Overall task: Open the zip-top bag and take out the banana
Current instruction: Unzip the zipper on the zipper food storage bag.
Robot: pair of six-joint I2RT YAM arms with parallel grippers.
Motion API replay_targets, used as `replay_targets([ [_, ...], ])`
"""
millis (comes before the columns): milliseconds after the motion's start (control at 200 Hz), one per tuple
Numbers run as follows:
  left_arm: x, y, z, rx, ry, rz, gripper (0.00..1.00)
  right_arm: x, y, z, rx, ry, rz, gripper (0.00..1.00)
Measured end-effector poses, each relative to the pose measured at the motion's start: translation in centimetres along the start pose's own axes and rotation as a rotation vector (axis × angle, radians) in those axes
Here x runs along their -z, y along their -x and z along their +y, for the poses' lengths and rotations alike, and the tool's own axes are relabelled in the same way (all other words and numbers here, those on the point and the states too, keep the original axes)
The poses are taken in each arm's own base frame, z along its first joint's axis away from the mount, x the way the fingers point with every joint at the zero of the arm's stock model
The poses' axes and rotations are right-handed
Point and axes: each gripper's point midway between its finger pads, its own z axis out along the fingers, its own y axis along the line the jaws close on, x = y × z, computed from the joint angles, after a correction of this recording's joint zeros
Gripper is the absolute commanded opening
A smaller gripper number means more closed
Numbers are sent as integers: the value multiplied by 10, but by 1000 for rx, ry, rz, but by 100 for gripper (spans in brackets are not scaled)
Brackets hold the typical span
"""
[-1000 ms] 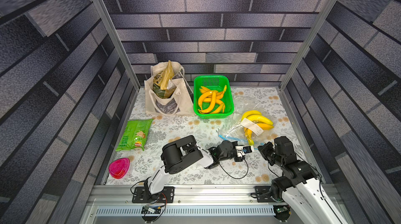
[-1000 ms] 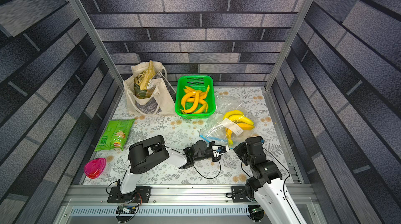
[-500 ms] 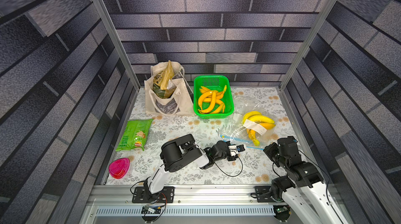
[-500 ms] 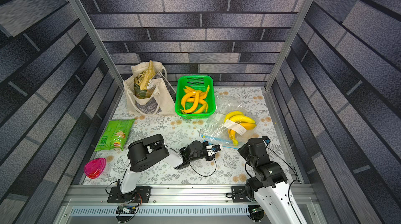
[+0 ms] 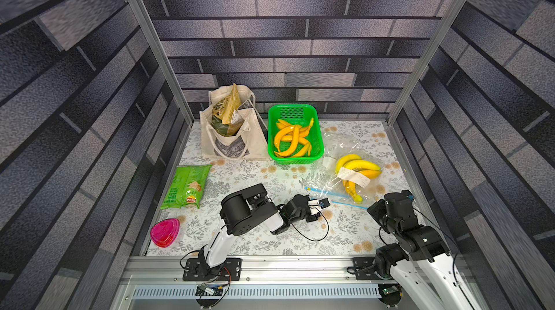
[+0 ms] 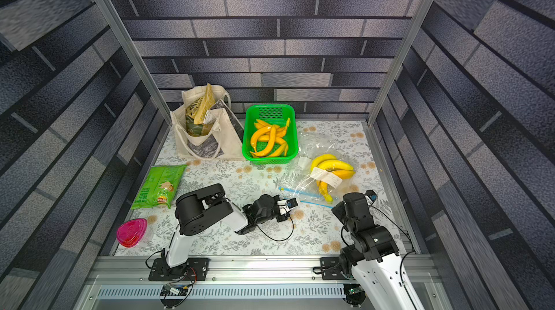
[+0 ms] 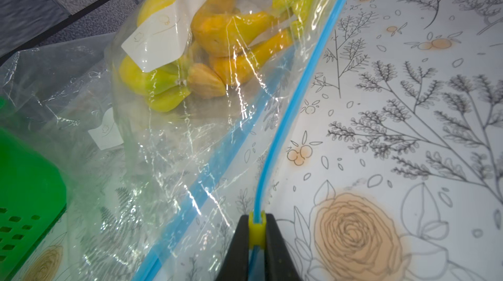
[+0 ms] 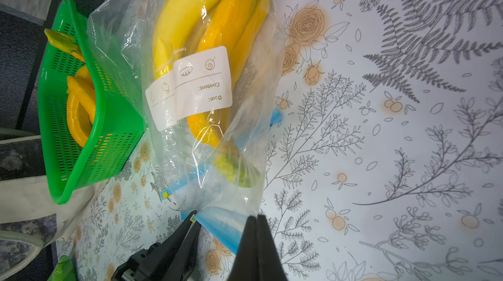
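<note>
The zip-top bag [image 5: 326, 186] lies at about 3 o'clock on the table [image 5: 246, 245]. It is a crinkled pouch of clear film with a blue zip along its near edge, and the banana [image 5: 359, 165] is inside it, a smooth yellow bunch shading to orange with greenish stems. In the right wrist view a white, round-cornered label [image 8: 202, 83] on the film reads "Content:" and "Date:" beside blank lines and small line-drawn icons. A fainter second label [image 8: 160, 102] next to it shows icons only. The left fingers [image 7: 246, 229], black and tapered, are pinched almost together on the yellow slider [image 7: 255, 226], which rides one blue track [image 7: 283, 135]. A second blue track [image 7: 206, 187] lies apart from it on the basket side. The right fingers [image 8: 257, 228] are pressed fully together on a corner of the bag's film at the zip end. A green perforated plastic basket [image 5: 292, 107] sits at 12 o'clock, just beside the bag, and holds loose curved yellow fruit [image 5: 289, 140]. At 11 o'clock a cream canvas tote [image 5: 258, 146] holds an olive-and-tan packet [image 5: 226, 110] whose print is too small to read. A glossy green snack bag [image 5: 186, 185] at 9 o'clock carries pale characters and a small red-and-yellow logo, neither legible. A translucent pink container [image 5: 165, 231] sits at 8 o'clock. The table cover is white, with grey leaf drawings and orange blossoms.
</note>
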Motion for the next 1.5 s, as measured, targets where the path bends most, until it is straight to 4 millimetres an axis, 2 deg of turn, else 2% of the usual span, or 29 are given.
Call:
replay_targets([
  [366, 9, -12, 10, 9, 25, 30, 15, 0, 2, -2, 1, -13, -15, 0],
  [576, 10, -12, 12, 10, 28, 39, 16, 0, 4, -3, 1, -17, -24, 0],
  [681, 12, -9, 13, 9, 25, 47, 20, 0, 4, -4, 1, -19, -28, 0],
  [721, 14, -6, 15, 6, 28, 46, 24, 1, 5, -4, 1, -21, -30, 0],
  [826, 18, 6, 17, -1, 25, 38, 41, 1, 6, -4, 1, -20, -35, 0],
  [897, 20, 16, 17, 9, 9, 35, 45, 1, 6, -4, 7, -19, -35, 0],
  [1047, 10, 49, 18, 33, -65, 11, 47, -1, 3, -7, 16, -24, -32, 0],
  [1132, 1, 68, 19, 34, -101, -3, 45, -3, 1, -11, 16, -28, -30, 0],
  [1247, -8, 83, 21, 35, -134, -12, 43, -7, -3, -16, 18, -35, -25, 0],
  [1342, -15, 80, 15, 40, -170, 11, 43, -8, -5, -18, 19, -39, -24, 0],
  [1503, -17, 55, -1, 55, -234, 89, 46, -10, -6, -20, 20, -43, -21, 0],
])
